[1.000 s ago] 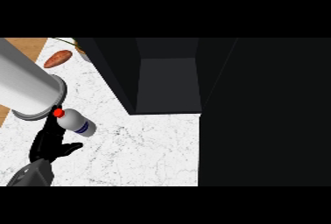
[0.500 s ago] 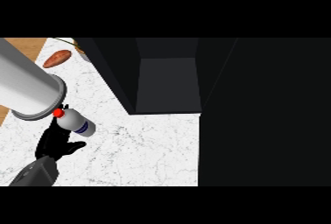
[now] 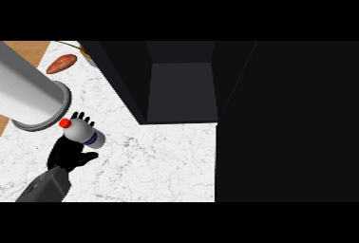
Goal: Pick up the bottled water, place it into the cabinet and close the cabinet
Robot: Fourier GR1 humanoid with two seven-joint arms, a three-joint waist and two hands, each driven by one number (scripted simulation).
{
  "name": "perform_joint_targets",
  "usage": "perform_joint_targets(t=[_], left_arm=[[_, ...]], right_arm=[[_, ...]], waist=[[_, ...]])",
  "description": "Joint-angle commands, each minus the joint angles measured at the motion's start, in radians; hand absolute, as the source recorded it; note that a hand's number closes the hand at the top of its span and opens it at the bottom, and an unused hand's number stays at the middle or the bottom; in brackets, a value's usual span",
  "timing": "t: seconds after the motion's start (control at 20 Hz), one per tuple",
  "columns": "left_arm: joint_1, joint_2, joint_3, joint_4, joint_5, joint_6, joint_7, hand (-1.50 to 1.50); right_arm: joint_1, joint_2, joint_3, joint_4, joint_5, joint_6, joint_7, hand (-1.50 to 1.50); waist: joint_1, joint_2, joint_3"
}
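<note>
The left hand (image 3: 69, 154) is open beside the bottled water (image 3: 82, 132), ready to grip it and carry it right to the open cabinet (image 3: 181, 88).

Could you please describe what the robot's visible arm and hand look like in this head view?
One arm shows, at the view's left: a plain dark grey forearm ending in a matte black left hand with slim black fingers. No cables, markings or sleeve are visible.
</note>
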Motion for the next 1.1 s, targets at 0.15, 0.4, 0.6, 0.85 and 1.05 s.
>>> perform_joint_targets(t=[0.15, 0.4, 0.6, 0.85, 1.05], left_arm=[[-0.023, -0.023, -0.019, -0.005, -0.016, -0.078, -0.045, -1.50], [-0.063, -0.036, -0.034, -0.026, -0.027, -0.052, -0.036, 1.50], [-0.029, -0.057, -0.021, -0.009, -0.008, -0.078, -0.052, 1.50], [-0.072, -0.061, -0.029, -0.045, -0.013, -0.011, -0.060, 1.50], [0.049, -0.089, -0.050, -0.076, -0.024, -0.025, -0.162, 1.50]], right_arm=[[-0.015, 0.018, 0.052, 0.041, 0.067, -0.001, -0.037, -1.50], [-0.006, 0.005, 0.009, 0.009, 0.002, -0.009, 0.000, -1.50], [0.010, -0.018, -0.033, -0.005, -0.047, 0.019, -0.021, -1.50], [0.035, -0.019, 0.010, -0.071, -0.028, -0.012, 0.054, -1.50], [-0.025, 0.008, -0.013, 0.062, 0.010, 0.000, -0.046, -1.50]], waist=[[-0.007, 0.003, -0.001], [-0.002, 0.000, 0.000], [-0.001, -0.001, 0.001], [0.001, -0.002, 0.001], [0.017, -0.006, 0.002]])
